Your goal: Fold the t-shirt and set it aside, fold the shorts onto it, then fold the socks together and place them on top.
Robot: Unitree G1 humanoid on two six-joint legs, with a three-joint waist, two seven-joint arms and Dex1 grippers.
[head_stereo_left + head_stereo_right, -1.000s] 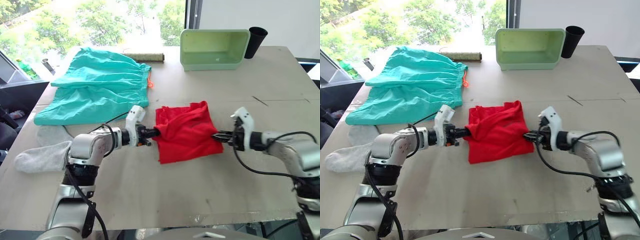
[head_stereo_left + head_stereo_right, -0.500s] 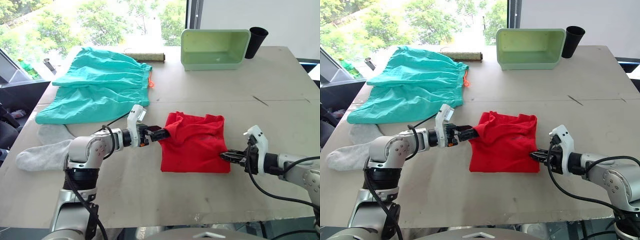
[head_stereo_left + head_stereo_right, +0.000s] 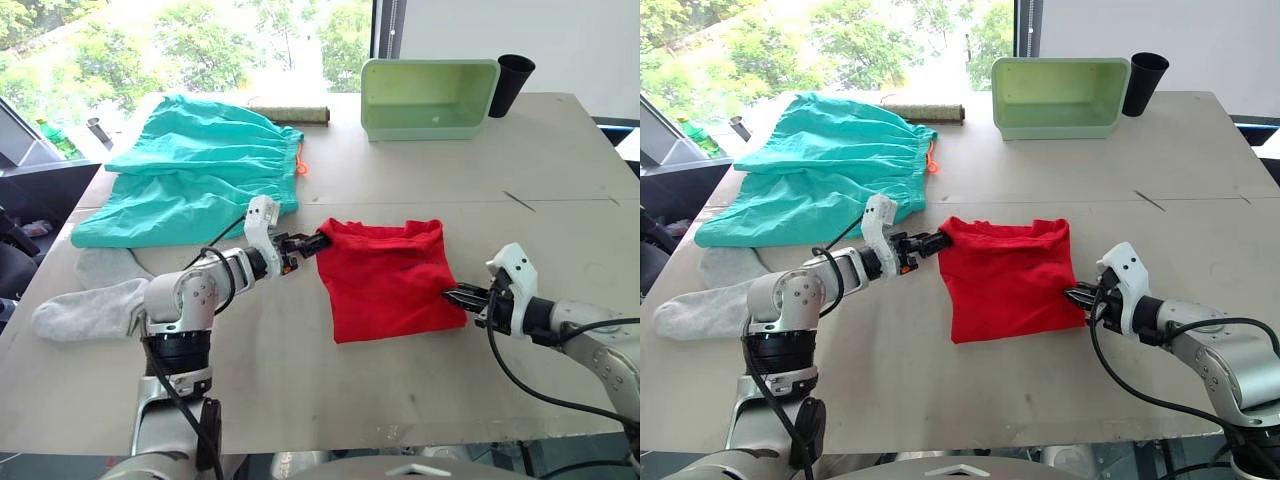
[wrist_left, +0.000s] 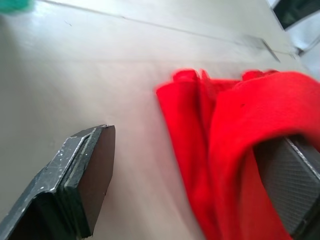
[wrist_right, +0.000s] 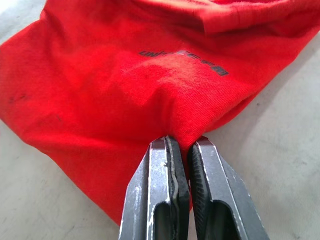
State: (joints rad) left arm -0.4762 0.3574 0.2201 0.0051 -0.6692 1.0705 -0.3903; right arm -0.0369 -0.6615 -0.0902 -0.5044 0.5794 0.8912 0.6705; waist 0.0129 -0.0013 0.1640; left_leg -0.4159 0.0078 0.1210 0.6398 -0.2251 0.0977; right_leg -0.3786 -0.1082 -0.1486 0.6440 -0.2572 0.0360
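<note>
The red t-shirt (image 3: 390, 280) lies folded into a rough square at the middle of the table. My right gripper (image 3: 455, 295) is shut on its right edge, and the right wrist view shows the fabric (image 5: 125, 75) pinched between the closed fingers (image 5: 167, 180). At the shirt's upper left corner, my left gripper (image 3: 308, 243) stands open; in the left wrist view a fold of red cloth (image 4: 220, 130) drapes over one finger (image 4: 287, 180). The teal shorts (image 3: 195, 170) are spread at the far left. Grey socks (image 3: 85, 310) lie by the left edge.
A pale green bin (image 3: 430, 95) lies on its side at the back, with a black cup (image 3: 512, 82) to its right. A brownish roll (image 3: 288, 113) rests behind the shorts. Bare tabletop (image 3: 330, 400) stretches in front of the shirt.
My left gripper has opened and released its pinch on the t-shirt's left edge. My right gripper has pulled the shirt to the right and nearer, flattening it.
</note>
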